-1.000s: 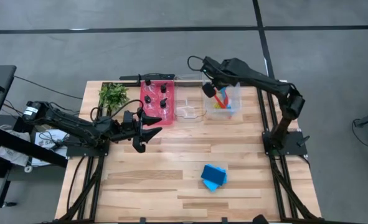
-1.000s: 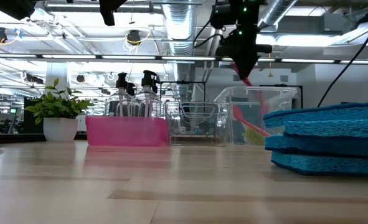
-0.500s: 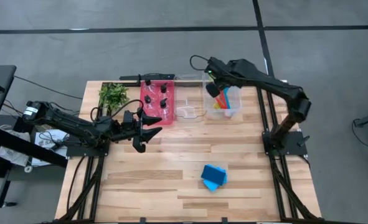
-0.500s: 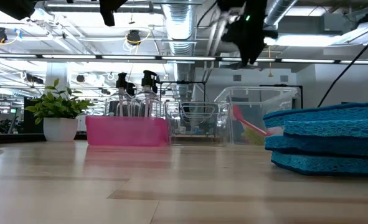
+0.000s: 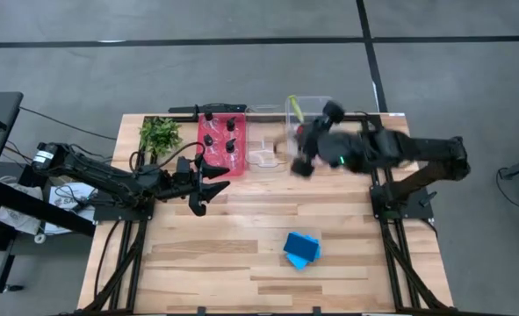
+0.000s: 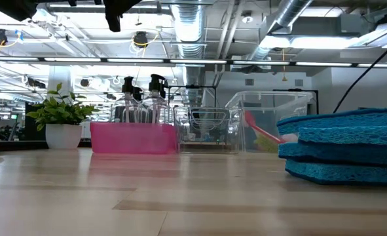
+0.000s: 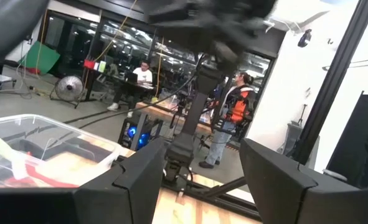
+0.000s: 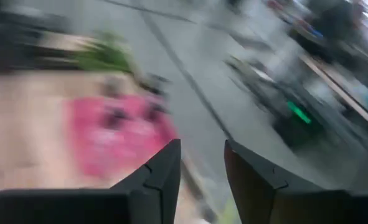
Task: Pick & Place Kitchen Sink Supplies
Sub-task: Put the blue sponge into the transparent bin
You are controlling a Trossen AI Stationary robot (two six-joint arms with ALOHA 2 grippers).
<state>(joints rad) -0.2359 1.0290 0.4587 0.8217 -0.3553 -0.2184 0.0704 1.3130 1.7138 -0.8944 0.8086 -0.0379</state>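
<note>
Where the wooden table (image 5: 241,254) meets the grey floor, an open workshop with ceiling ducts lies behind. The right gripper (image 5: 299,161) hangs empty, fingers slightly parted, high above the clear bin (image 5: 310,107) holding brushes (image 6: 262,131); blue sponges (image 5: 301,249) lie well apart. The left gripper (image 5: 208,186) waits released near the red bin (image 5: 220,145) of bottles (image 6: 141,103), the plant (image 5: 159,134) beyond.

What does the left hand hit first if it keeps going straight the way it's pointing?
Probably nothing on the table. The left hand points right across bare wood, passing in front of the red bin. Its wrist view shows the clear bin close on the left and the right arm's base far ahead; depth is unclear.
</note>
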